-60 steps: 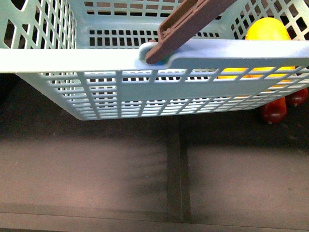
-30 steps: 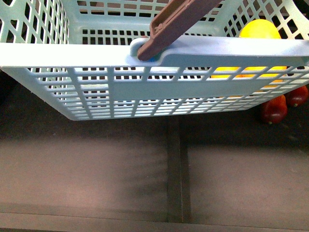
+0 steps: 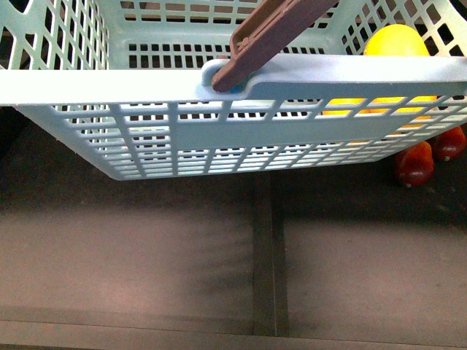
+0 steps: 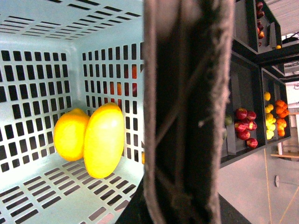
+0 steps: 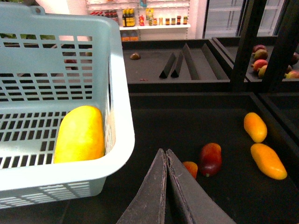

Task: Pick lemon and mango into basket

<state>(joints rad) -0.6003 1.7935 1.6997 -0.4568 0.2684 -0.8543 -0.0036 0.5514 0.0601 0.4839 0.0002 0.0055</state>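
The pale blue basket (image 3: 182,80) hangs tilted above the dark shelf and fills the top of the front view. Its brown handle (image 3: 270,33) rises out of the frame. My left gripper (image 4: 180,205) is shut on that handle (image 4: 187,107), which blocks the middle of the left wrist view. Inside the basket (image 4: 37,93) the rounder lemon (image 4: 69,134) lies against the longer mango (image 4: 103,140). One yellow fruit shows through the lattice (image 3: 396,40) and in the right wrist view (image 5: 80,134). My right gripper (image 5: 166,153) is shut and empty beside the basket's rim (image 5: 122,116).
Red fruits (image 3: 414,164) lie on the dark shelf under the basket's right end. By my right gripper lie a red fruit (image 5: 210,158), a small orange one (image 5: 190,169) and two orange mangoes (image 5: 268,161). Shelf bins hold apples (image 4: 243,126).
The hanging basket swayed a little to the left, then slightly back to the right. The yellow fruit moved with it. The red fruits on the shelf stayed put.
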